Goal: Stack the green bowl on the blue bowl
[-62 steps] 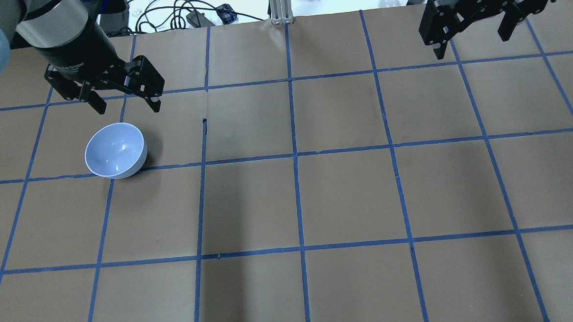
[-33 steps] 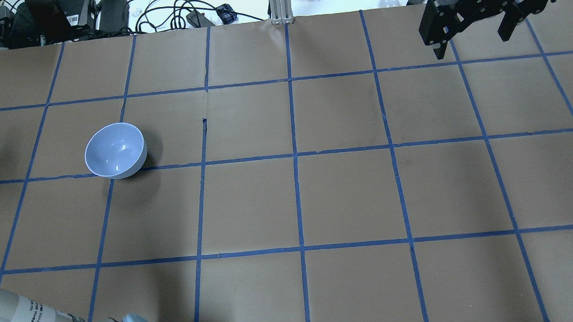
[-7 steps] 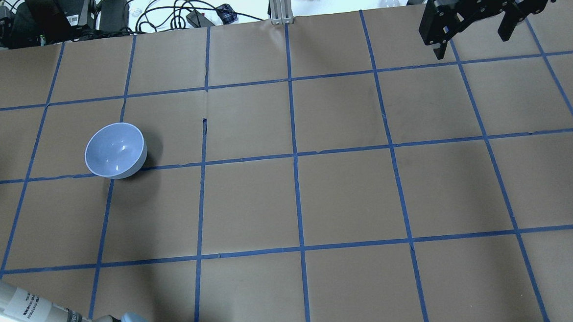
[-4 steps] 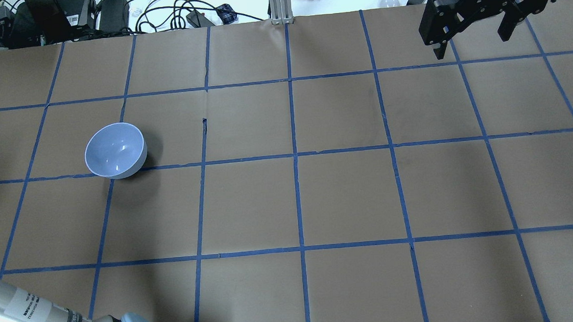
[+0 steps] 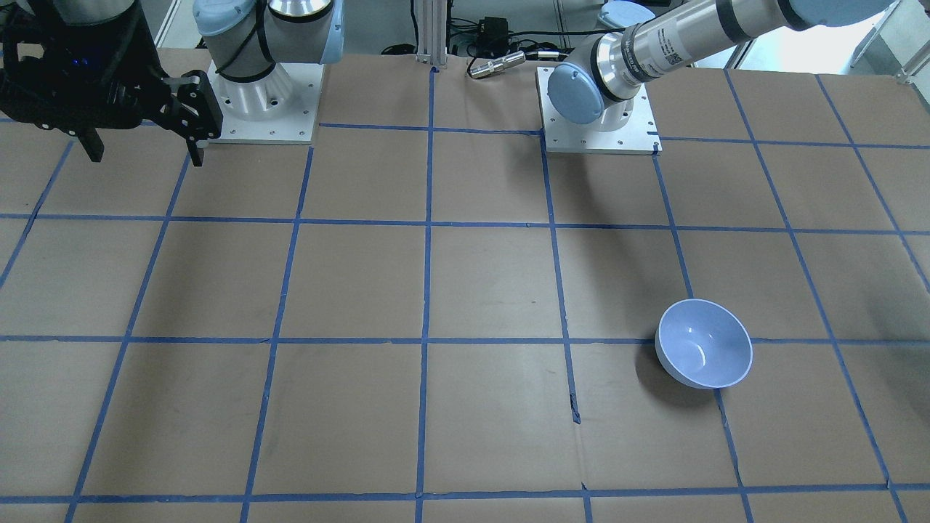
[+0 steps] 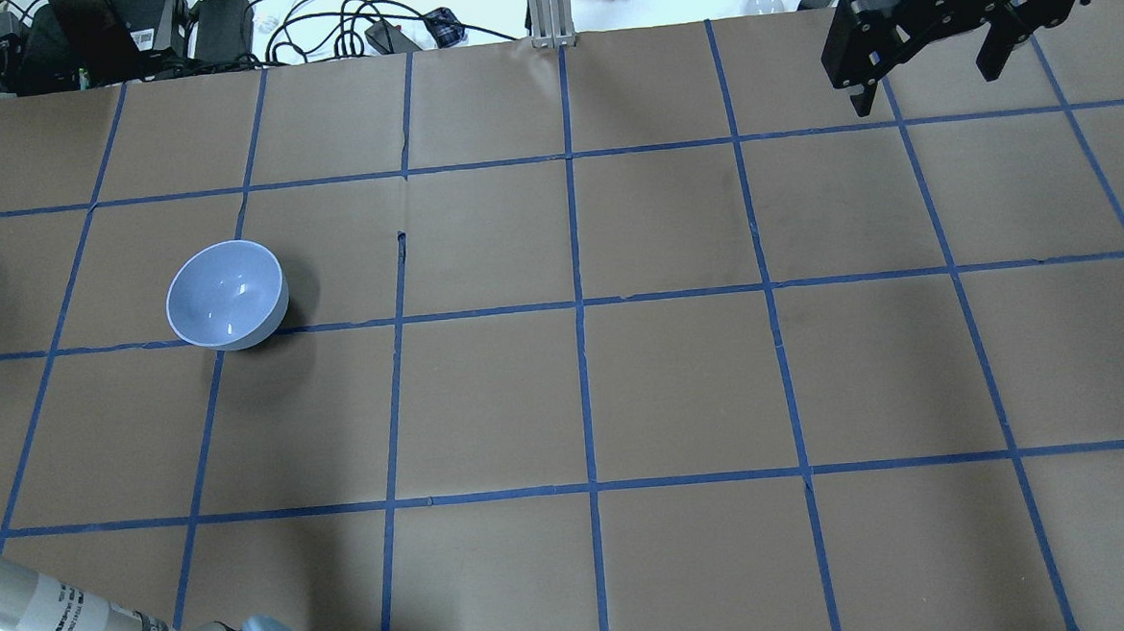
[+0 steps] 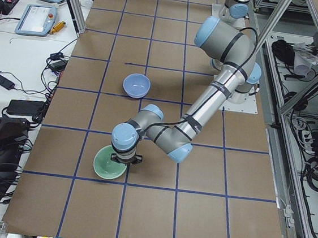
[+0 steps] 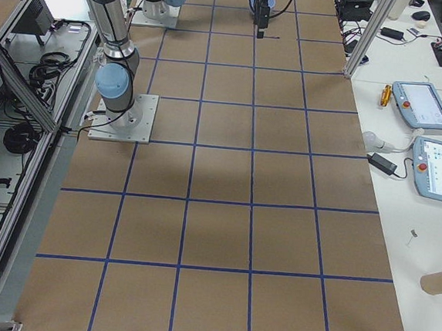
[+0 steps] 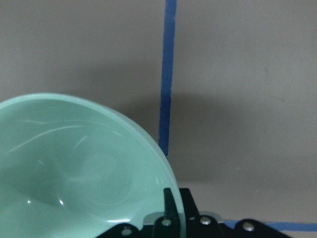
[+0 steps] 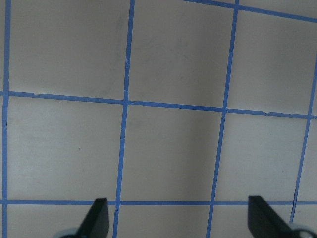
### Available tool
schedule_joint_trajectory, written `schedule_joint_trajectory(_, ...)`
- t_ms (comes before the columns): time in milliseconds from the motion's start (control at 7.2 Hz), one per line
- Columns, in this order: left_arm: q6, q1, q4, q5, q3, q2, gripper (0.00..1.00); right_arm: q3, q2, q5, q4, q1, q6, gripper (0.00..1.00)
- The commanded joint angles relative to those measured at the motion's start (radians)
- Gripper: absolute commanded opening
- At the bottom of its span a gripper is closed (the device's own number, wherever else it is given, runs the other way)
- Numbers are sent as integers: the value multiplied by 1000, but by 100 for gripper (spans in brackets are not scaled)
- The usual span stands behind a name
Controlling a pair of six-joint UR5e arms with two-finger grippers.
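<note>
The green bowl (image 7: pixel 107 163) is held in the air near the table's left end; it fills the lower left of the left wrist view (image 9: pixel 74 168). My left gripper (image 7: pixel 126 159) is at its rim; in the left wrist view the gripper (image 9: pixel 174 204) is shut on the rim, one finger inside the bowl. The blue bowl (image 6: pixel 226 295) stands upright and empty about two grid squares away, and shows in the front view (image 5: pixel 703 343) and the left view (image 7: pixel 136 85). My right gripper (image 6: pixel 925 85) is open and empty, high over the far right of the table (image 5: pixel 145 154).
Cables and black boxes (image 6: pixel 124 31) and an aluminium post (image 6: pixel 546 9) line the table's far edge. The two arm bases (image 5: pixel 597 109) stand on plates on the robot's side. My left forearm (image 6: pixel 59 630) crosses the overhead view's lower left corner.
The green sliver at the overhead view's left edge has nearly slid out of sight, and the shadow there has grown. My left forearm has moved a long way. The blue bowl and right arm have not moved.
</note>
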Motion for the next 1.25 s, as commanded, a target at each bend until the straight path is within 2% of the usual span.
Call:
schedule_joint_trajectory(0, -8, -49, -41, -15, -151, 154, 0, 0, 0, 0, 0, 0, 0, 100)
schedule_joint_trajectory(417, -28, -216, -43, -15, -358, 391, 0, 0, 0, 0, 0, 0, 0, 100)
schedule_joint_trajectory(694, -152, -322, -40, -15, -506, 524, 0, 0, 0, 0, 0, 0, 0, 100)
schedule_joint_trajectory(972, -264, -425, -2, -11, -621, 586, 0, 0, 0, 0, 0, 0, 0, 100)
schedule_joint_trajectory(1111, -281, -448, 12, -10, -635, 586, 0, 0, 0, 0, 0, 0, 0, 100)
